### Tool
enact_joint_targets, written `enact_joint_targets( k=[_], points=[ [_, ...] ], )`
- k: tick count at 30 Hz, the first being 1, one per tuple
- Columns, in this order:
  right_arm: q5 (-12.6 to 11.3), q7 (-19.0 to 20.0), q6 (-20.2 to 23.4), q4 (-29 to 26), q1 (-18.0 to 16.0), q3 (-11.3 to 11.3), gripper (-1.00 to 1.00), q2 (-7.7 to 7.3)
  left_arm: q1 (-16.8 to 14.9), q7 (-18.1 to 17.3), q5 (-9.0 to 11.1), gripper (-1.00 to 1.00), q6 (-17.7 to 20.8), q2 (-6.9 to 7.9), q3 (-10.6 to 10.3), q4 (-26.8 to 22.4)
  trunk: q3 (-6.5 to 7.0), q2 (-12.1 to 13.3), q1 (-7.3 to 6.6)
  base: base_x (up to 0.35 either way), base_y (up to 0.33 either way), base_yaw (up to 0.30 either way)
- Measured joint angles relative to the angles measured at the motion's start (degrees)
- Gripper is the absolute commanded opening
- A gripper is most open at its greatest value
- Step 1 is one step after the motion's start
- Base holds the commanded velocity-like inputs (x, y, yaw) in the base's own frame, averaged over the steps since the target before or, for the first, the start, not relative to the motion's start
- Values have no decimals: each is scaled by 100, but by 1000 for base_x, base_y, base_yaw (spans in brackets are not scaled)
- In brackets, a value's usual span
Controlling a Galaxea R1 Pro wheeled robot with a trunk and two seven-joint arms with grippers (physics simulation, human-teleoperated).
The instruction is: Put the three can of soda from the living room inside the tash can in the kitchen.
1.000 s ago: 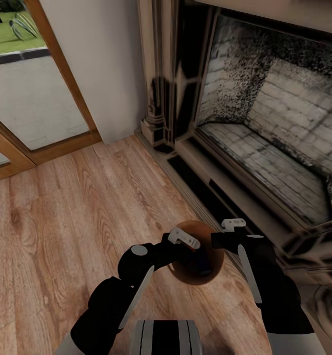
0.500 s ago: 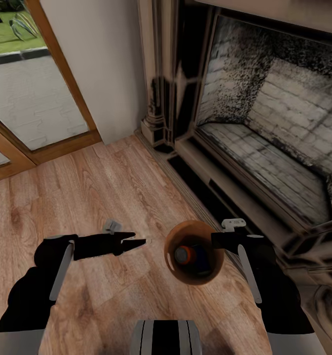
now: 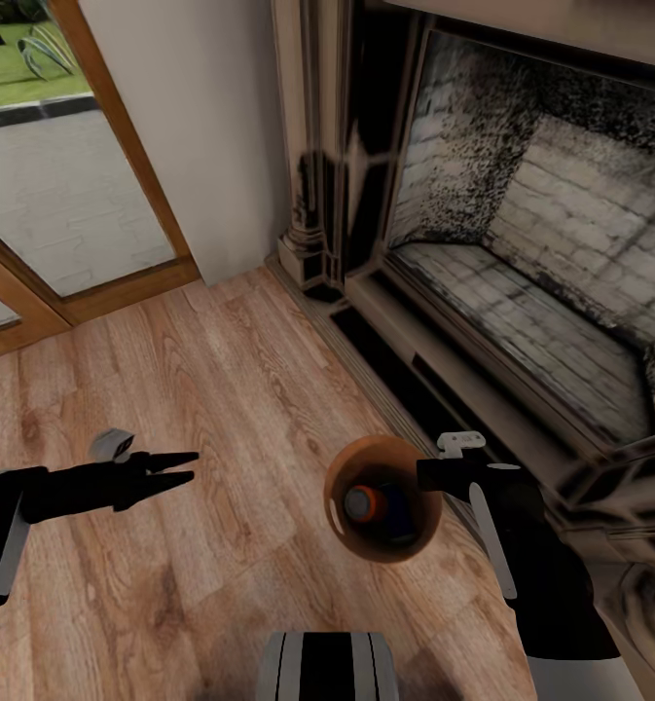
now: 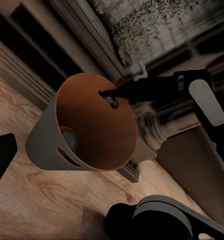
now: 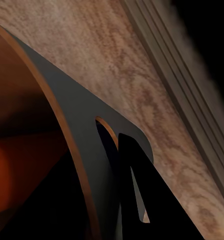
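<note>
— Since a second ago the left gripper [image 3: 186, 465] has drawn away from the bin to the left middle of the head view, over the wood floor [image 3: 220, 389]; its fingers stand open, with nothing between them.

— And the tash can [image 3: 339, 516]?

— Lower centre of the head view, unmoved, held up by the right gripper [image 3: 426, 475], whose fingers pinch the right side of its rim — the right wrist view shows a dark fingertip [image 5: 129, 165] at the wall by a handle slot. Two cans of soda [image 3: 365, 503] lie inside, one with its silver top upward, against the left wall.

— Surroundings?

— Brick fireplace [image 3: 522, 243] across the upper right, a wood-framed glass door [image 3: 64, 195] at the upper left. In the left wrist view the bin's brown inside faces the camera.
</note>
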Motion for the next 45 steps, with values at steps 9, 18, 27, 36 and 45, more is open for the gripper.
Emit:
enact_joint_targets(
  k=[9,18,27,36,45],
  points=[
    [0,6,0,0,0,-10,-100,0,3,87,-20,100,-173,-50,-3,16,0,0,0,0,0,0],
    [-4,6,0,0,0,-10,-100,1,3,209,-15,100,-335,-90,-9,55,0,0,0,0,0,0],
    [31,-7,0,0,0,-74,-100,34,3,212,-16,100,-344,-95,-9,55,3,0,0,0,0,0],
    [7,-11,0,-1,0,-84,-100,62,3,211,-16,100,-344,-90,-9,61,75,0,0,0,0,0],
    [-4,-11,0,-1,0,-31,-100,54,3,211,-16,100,-344,-88,-9,67,158,0,0,0,0,0]
  ],
)
